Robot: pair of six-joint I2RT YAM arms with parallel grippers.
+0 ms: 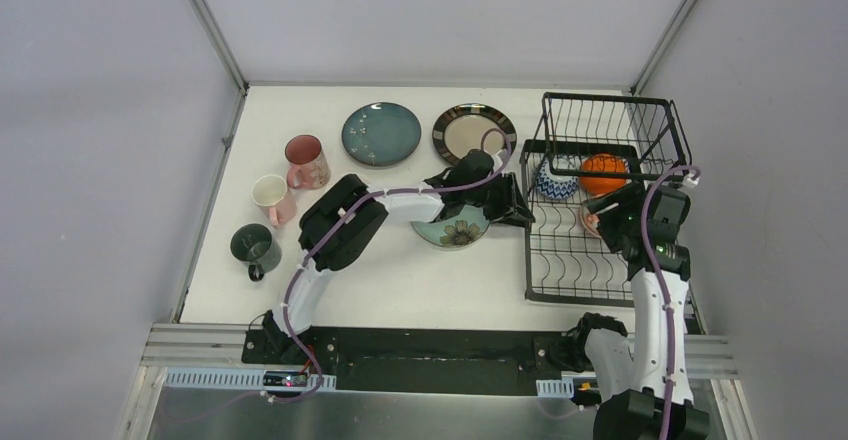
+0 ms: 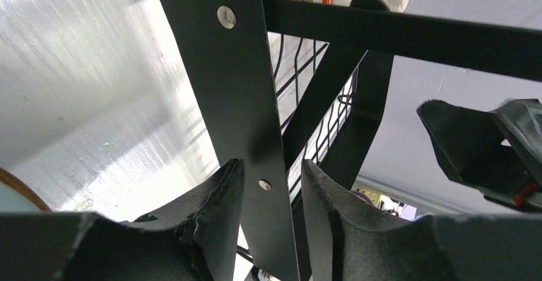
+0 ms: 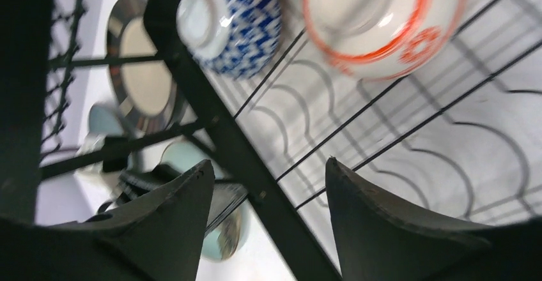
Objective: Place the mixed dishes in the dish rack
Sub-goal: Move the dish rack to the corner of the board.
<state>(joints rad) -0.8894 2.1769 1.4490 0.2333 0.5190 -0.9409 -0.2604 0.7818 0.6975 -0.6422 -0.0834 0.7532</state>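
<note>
Left gripper (image 2: 271, 166) astride dish rack post (image 2: 217, 70)

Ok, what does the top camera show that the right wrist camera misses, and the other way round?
Only top: the three cups at far left. Only right wrist: the right pincer open and empty, plus the red pattern on the white bowl. Both: the blue bowl, the beige plate and the dish rack.
</note>
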